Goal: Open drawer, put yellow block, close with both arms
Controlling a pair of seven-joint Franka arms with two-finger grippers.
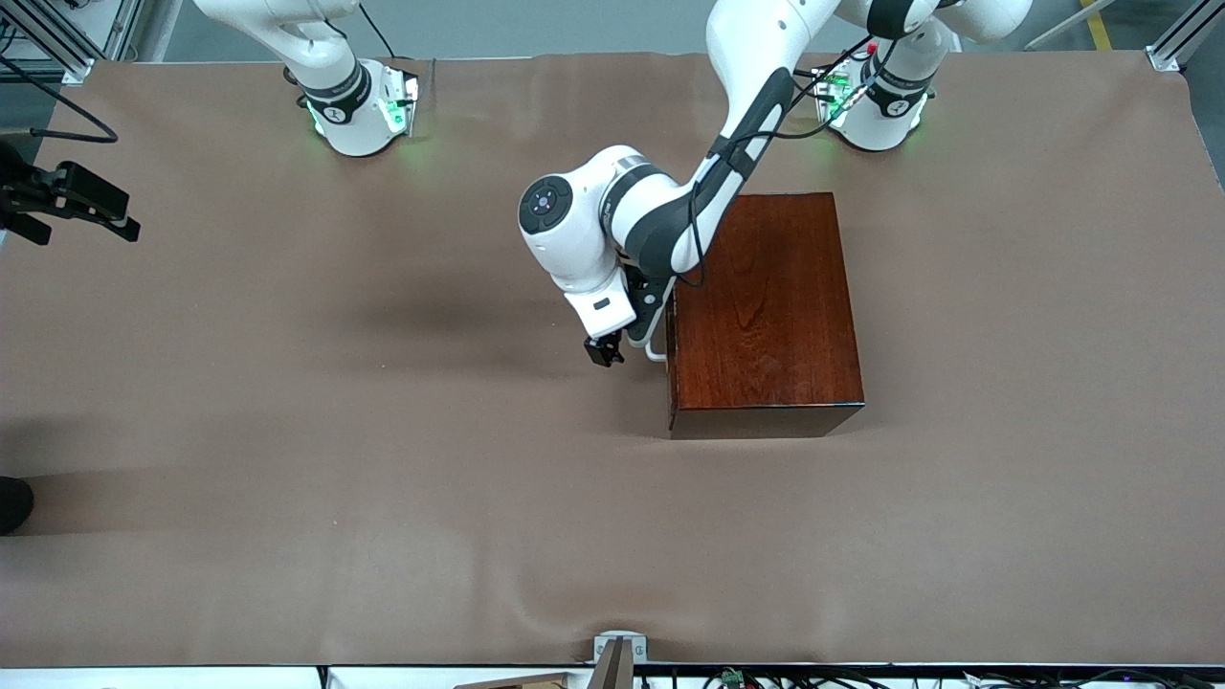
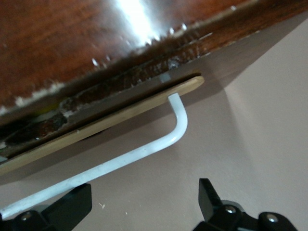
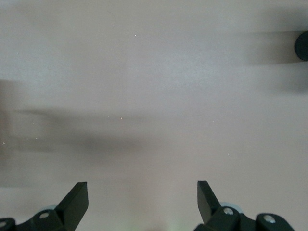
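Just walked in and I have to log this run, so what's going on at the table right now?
The left arm reaches across to the reddish-brown wooden box, its left claw open at the white handle of the drawer, which looks shut or nearly so. One finger sits at the bar; nothing is gripped yet. The right arm waits, its right claw open above the bare table cover. No yellow block shows in any view.

White arms (image 1: pixel 756 86), grey bands, green-lit bases (image 1: pixel 368 120)
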